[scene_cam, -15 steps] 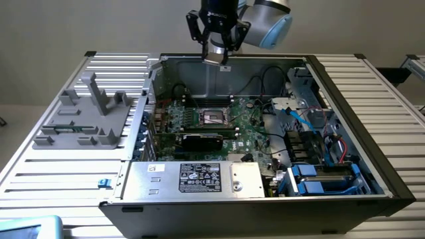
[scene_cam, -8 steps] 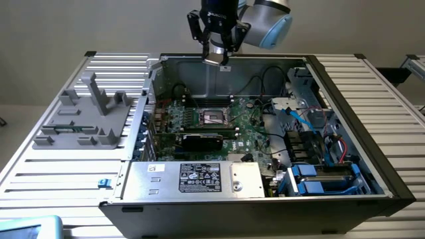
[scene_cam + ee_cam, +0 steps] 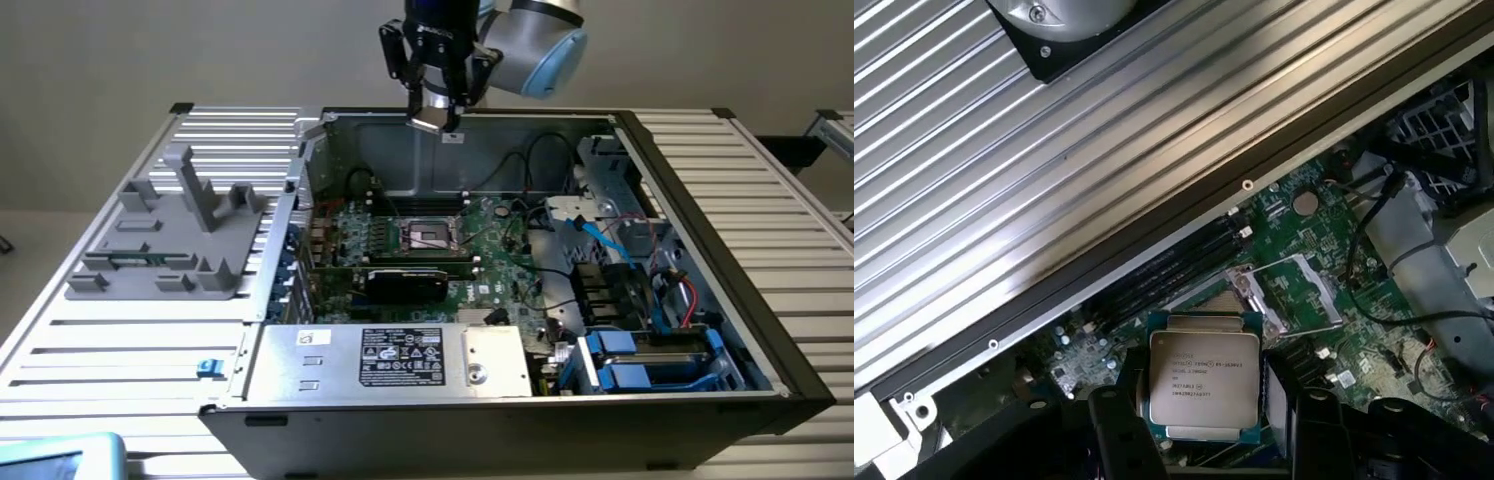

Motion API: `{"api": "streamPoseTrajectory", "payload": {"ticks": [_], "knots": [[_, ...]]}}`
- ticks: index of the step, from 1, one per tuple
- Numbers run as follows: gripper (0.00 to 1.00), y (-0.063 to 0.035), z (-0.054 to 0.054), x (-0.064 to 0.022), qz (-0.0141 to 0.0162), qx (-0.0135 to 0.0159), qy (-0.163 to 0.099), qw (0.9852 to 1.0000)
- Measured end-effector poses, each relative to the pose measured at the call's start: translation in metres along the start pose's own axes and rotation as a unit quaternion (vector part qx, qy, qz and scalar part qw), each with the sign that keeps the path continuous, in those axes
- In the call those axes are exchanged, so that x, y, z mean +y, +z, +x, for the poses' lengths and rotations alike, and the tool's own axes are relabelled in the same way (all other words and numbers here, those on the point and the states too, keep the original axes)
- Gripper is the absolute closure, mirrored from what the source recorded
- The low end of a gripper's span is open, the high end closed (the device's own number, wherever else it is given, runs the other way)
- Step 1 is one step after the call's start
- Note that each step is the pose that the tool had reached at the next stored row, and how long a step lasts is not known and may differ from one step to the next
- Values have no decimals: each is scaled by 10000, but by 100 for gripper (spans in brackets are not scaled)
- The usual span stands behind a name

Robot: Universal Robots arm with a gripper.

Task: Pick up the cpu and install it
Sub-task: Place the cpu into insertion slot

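Between fingers of gripper (image 3: 1204, 412): cpu (image 3: 1204, 385), clamped by opposite edges, metal top facing wrist. Pickup done. Hand high above open computer case (image 3: 400, 425); socket (image 3: 430, 236) below hand, well apart, unoccupied. Install not yet done.

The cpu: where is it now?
Exterior view, top centre: the cpu hangs in the gripper above the far wall of the computer case, apart from the socket.
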State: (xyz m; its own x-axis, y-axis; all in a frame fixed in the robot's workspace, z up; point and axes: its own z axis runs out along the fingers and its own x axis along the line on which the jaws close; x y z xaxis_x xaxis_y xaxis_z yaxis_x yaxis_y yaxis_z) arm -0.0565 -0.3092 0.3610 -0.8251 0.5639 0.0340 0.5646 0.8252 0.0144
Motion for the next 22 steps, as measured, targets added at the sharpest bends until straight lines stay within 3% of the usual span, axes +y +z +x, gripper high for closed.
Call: {"api": "streamPoseTrajectory", "payload": {"ticks": [6,11,17,22], "knots": [[44,6,0,0,-11,-17,374,9993],[44,12,0,0,-20,-31,689,9976],[44,18,-1,0,-30,-45,1068,9943],[44,23,-1,0,-41,-51,1403,9901]]}}
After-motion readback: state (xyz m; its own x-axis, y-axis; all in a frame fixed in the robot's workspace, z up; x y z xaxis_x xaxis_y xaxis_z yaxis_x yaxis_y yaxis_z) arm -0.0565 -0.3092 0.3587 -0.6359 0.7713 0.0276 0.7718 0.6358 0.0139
